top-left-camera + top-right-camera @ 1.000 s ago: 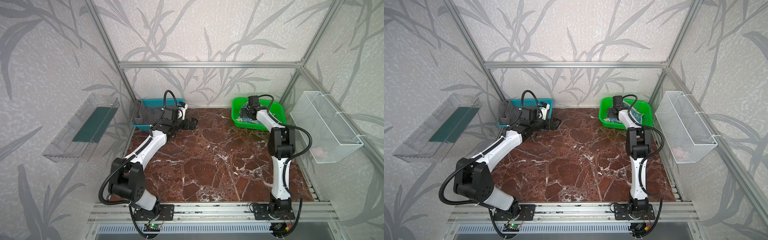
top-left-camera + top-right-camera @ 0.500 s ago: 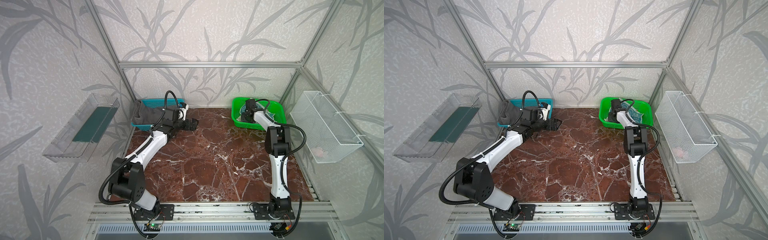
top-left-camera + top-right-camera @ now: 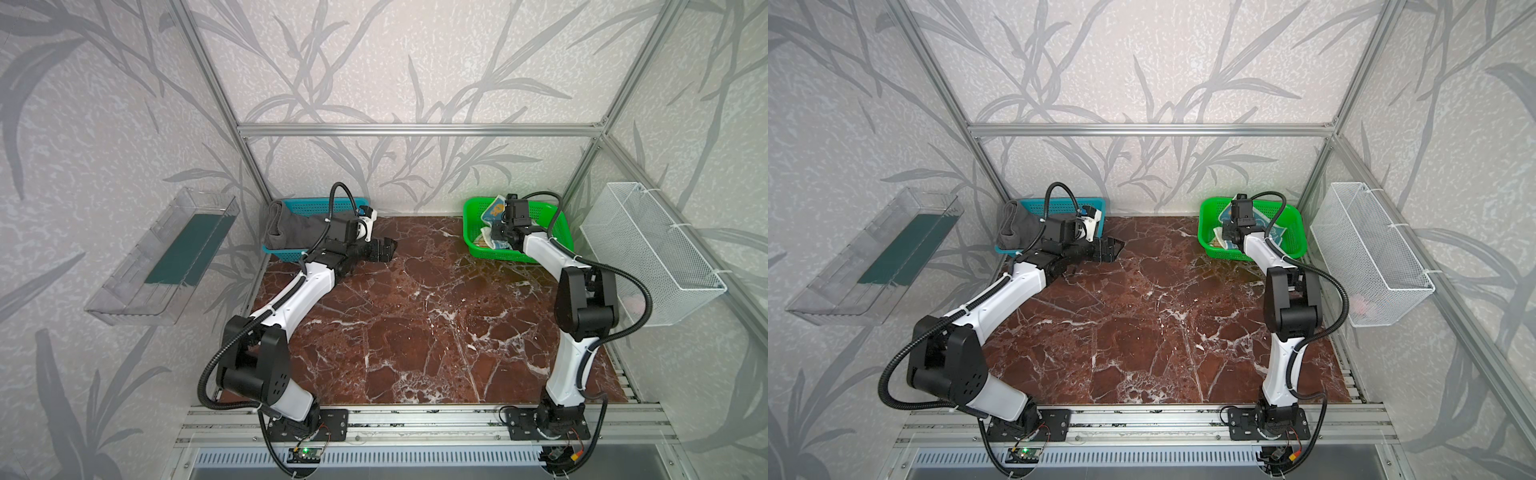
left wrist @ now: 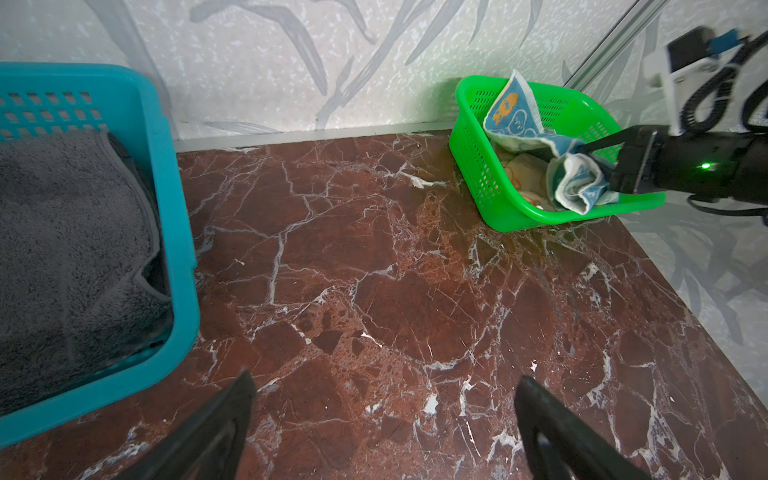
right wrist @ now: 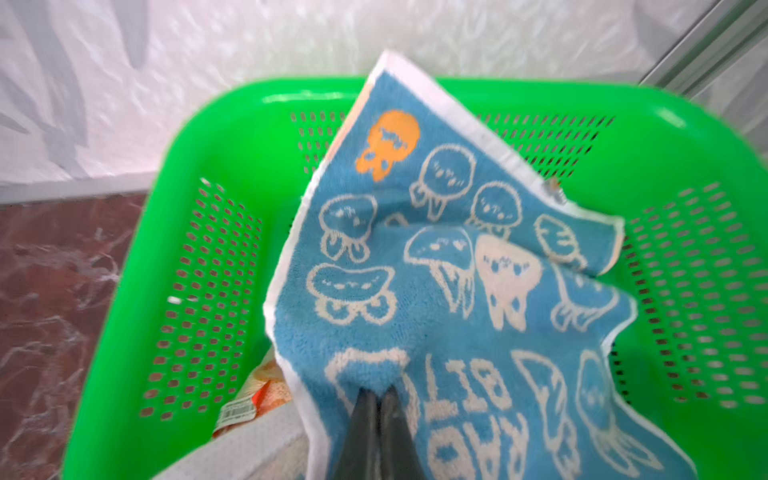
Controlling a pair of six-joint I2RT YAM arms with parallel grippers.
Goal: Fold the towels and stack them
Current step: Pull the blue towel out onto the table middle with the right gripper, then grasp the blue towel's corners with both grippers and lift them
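A teal-blue towel with cream bunny prints [image 5: 415,270] rises out of the green basket [image 5: 208,166] at the back right. My right gripper [image 5: 379,388] is shut on a bunched fold of it; in both top views it hangs over that basket [image 3: 500,232] [image 3: 1233,232]. An orange and cream towel [image 4: 523,174] lies under it in the basket. The dark grey towel [image 3: 295,230] lies folded in the teal basket [image 3: 316,203] at the back left. My left gripper [image 4: 384,390] stands open above bare table next to the teal basket [image 4: 174,208], holding nothing.
A white wire basket [image 3: 648,249] hangs on the right wall and a clear plastic tray [image 3: 166,253] on the left wall. The brown marble tabletop [image 3: 415,324] lies between the two arms. Aluminium frame posts stand at the back corners.
My right gripper went from open to shut on the teal-blue towel in the green basket and shifted a little within the basket. The left arm stayed where it was.
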